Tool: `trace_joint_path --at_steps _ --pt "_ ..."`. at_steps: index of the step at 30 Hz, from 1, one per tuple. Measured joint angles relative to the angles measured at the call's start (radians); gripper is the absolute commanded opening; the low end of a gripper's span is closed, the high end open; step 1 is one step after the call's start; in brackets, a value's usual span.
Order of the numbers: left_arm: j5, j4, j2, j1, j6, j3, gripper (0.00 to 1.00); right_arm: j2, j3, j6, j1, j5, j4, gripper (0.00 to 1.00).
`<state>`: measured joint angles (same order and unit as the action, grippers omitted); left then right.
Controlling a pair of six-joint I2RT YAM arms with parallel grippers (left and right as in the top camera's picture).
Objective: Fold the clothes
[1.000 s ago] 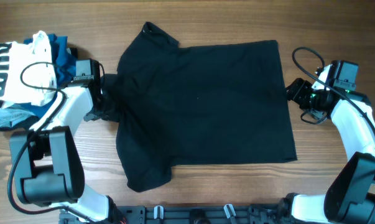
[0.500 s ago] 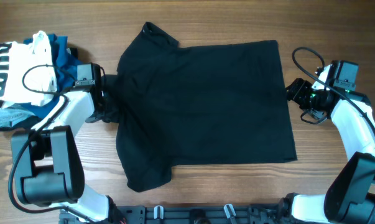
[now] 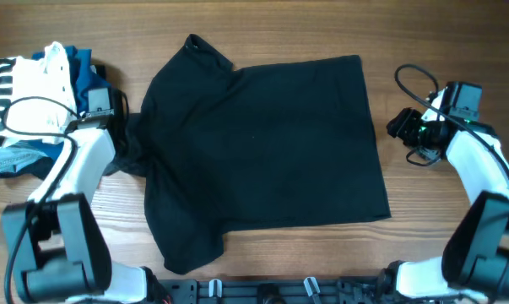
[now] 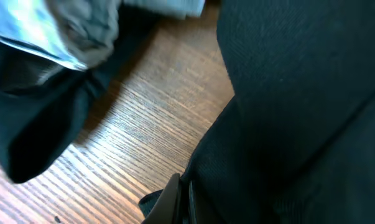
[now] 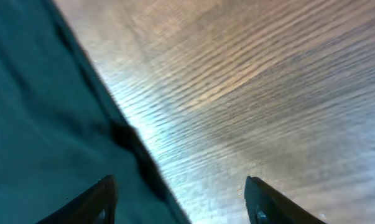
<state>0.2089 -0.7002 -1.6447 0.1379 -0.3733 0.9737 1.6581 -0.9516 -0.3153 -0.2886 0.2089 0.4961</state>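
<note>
So the whole thing slides left. On the pale wooden tabletop (image 3: 440, 228), the black short-sleeved T-shirt (image 3: 262, 152) lies spread mostly flat in the middle, but compared with a second ago its hem edge on the right sits further from the right arm. Its collar end is also bunched up tighter on the left.

The loose pile of white, striped and blue clothes (image 3: 30, 101) in the far left corner doesn't look touched.

The left gripper (image 3: 129, 139) has pulled back toward that pile with its jaws pinched shut on the gathered fabric at the neck. The left wrist view shows dark cloth (image 4: 299, 112) packed right up against the fingertip.

The right gripper (image 3: 399, 127) is the interesting bit. It was right at the hem, and now there's bare wood between them. Its jaws are spread wide with nothing in them, which is clear in the right wrist view (image 5: 181, 199).

My read is that this is repositioning, not a fold, and no fold has started.
</note>
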Motion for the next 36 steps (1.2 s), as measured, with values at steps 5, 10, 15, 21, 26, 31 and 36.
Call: trace_joint_path --at_steps 5,10,15,21,26,31,36 --pt "0.000 0.000 0.063 0.000 -0.007 0.001 0.04 0.114 -0.003 0.076 0.010 0.068 -0.071 0.73" --pt "0.000 -0.003 0.065 0.000 -0.008 0.002 0.04 0.172 -0.027 0.212 0.035 0.218 -0.137 0.51" --pt "0.000 -0.003 0.065 0.000 -0.008 0.002 0.04 0.211 -0.028 0.266 0.092 0.299 -0.135 0.04" --pt "0.000 -0.003 0.065 0.000 -0.008 0.002 0.04 0.213 -0.026 0.127 0.100 0.231 -0.119 0.04" --pt "0.000 -0.008 0.065 0.000 -0.008 0.002 0.04 0.196 -0.026 0.040 0.060 0.178 -0.105 0.04" --pt "0.022 -0.034 0.065 0.000 -0.007 0.002 0.04 0.175 -0.019 -0.005 -0.024 0.120 -0.094 0.04" --pt "0.066 -0.034 0.065 0.000 -0.010 0.002 0.55 0.165 -0.018 -0.015 -0.061 0.081 -0.085 0.21"
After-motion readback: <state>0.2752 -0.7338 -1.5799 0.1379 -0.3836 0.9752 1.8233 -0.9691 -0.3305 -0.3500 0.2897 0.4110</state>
